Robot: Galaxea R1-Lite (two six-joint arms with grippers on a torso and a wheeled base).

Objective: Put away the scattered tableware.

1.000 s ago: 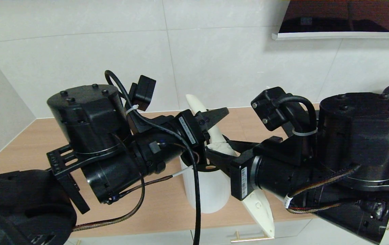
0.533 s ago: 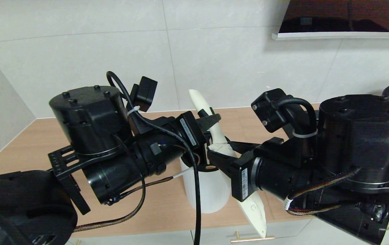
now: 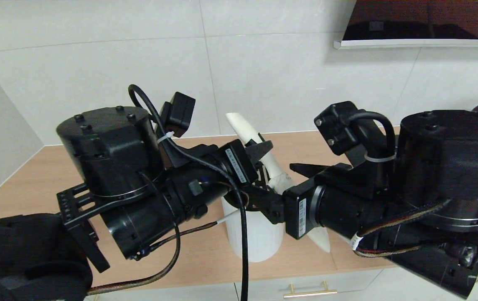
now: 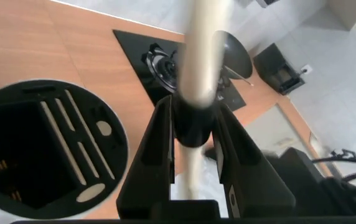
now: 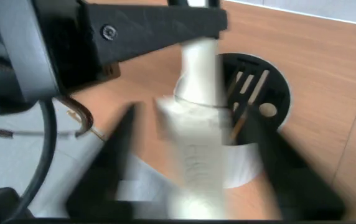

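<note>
Cream knife hung tilted over the white holder (image 3: 255,238) on the tabletop (image 3: 47,175), handle high and far-left, blade low and near-right past the holder's rim, the left hand (image 4: 193,115) clamped on its handle while the right hand (image 5: 190,143) stood spread wide astride the blade.

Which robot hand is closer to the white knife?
Left. The left gripper is shut on the white knife; the right gripper is open, its fingers spread either side of it.
</note>
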